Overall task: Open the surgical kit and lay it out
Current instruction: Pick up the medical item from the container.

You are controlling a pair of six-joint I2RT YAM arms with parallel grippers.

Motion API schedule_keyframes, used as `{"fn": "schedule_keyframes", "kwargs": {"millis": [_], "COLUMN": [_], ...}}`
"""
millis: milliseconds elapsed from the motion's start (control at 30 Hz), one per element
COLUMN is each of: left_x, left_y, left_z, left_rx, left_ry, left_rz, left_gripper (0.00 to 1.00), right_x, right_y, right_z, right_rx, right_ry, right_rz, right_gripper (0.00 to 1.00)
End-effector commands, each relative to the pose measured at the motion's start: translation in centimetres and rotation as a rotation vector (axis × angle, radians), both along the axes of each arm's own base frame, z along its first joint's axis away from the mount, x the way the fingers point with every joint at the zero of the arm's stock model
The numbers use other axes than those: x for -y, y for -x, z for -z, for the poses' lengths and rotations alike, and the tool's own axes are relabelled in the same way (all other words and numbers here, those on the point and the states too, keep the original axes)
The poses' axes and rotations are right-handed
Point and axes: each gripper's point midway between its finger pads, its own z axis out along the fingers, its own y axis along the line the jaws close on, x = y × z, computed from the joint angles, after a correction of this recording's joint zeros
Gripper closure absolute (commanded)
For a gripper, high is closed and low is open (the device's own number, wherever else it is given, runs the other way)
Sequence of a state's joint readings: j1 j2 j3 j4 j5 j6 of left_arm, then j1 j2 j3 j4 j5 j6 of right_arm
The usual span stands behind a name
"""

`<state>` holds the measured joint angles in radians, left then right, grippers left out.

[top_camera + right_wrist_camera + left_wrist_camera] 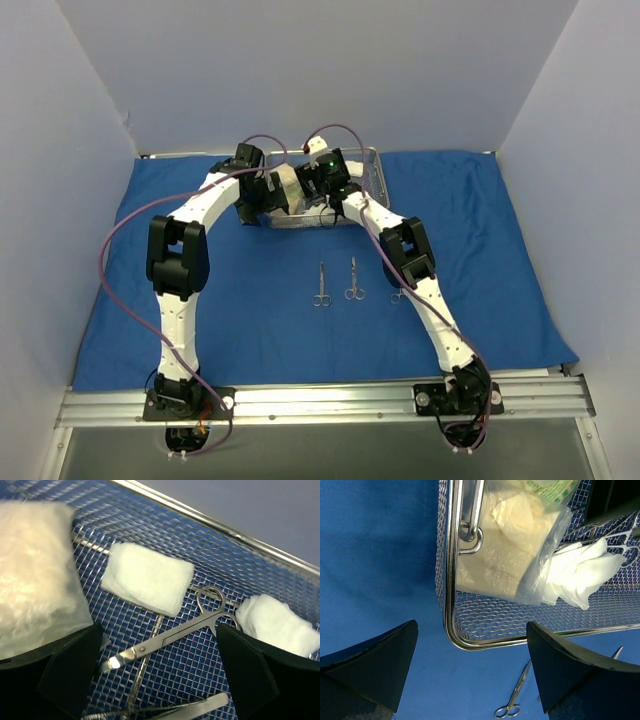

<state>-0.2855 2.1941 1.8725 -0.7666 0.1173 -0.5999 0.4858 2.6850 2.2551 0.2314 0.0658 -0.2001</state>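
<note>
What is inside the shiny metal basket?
Inside the mesh tray lie a clear packet of pale padding, white gauze pads, steel scissors and another thin steel tool. Anything under the packet is covered.

Tray (451, 605) interior: crowded. Under my right hand (160, 630), spread wide, scissors (170, 640) lie across the mesh between two gauze pads (147, 585). A bulky clear packet (35, 570) fills the left end. My left hand (470, 630), also spread, hangs over the near corner rim. Blue drape (230, 320) in front: open passage, save two ringed instruments (321, 285) lying side by side mid-cloth and a third beside my right arm.
</note>
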Motion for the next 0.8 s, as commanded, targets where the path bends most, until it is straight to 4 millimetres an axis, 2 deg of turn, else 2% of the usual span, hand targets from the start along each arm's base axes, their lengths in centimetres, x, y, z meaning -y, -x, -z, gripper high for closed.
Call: {"fn": "schedule_keyframes", "kwargs": {"millis": [0, 33, 267, 467, 700, 767], "left_x": [0.2, 0.1, 0.2, 0.6, 0.7, 0.7], "left_y": [-1.1, -1.2, -1.0, -0.9, -0.5, -0.5], "left_z": [-1.0, -0.9, -0.5, -0.3, -0.3, -0.3], "left_rx": [0.042, 0.043, 0.030, 0.025, 0.022, 0.023], "left_ry": [0.000, -0.001, -0.004, 0.005, 0.000, 0.000], "left_rz": [0.011, 0.010, 0.016, 0.022, 0.026, 0.026], "left_gripper": [0.00, 0.00, 0.00, 0.00, 0.00, 0.00], "right_x": [2.8, 3.3, 5.3, 5.3, 5.7, 5.6], "right_y": [-2.2, -2.2, -1.1, 0.1, 0.7, 0.9], "right_z": [-2.4, -1.7, -1.1, -0.2, 0.1, -0.2], "right_rx": [0.087, 0.071, 0.006, -0.075, -0.136, -0.141], "right_ry": [-0.096, -0.088, -0.131, -0.184, -0.230, -0.257], "right_rz": [0.247, 0.272, 0.410, 0.428, 0.474, 0.492], "right_gripper": [0.06, 0.06, 0.10, 0.25, 0.54, 0.59]}}
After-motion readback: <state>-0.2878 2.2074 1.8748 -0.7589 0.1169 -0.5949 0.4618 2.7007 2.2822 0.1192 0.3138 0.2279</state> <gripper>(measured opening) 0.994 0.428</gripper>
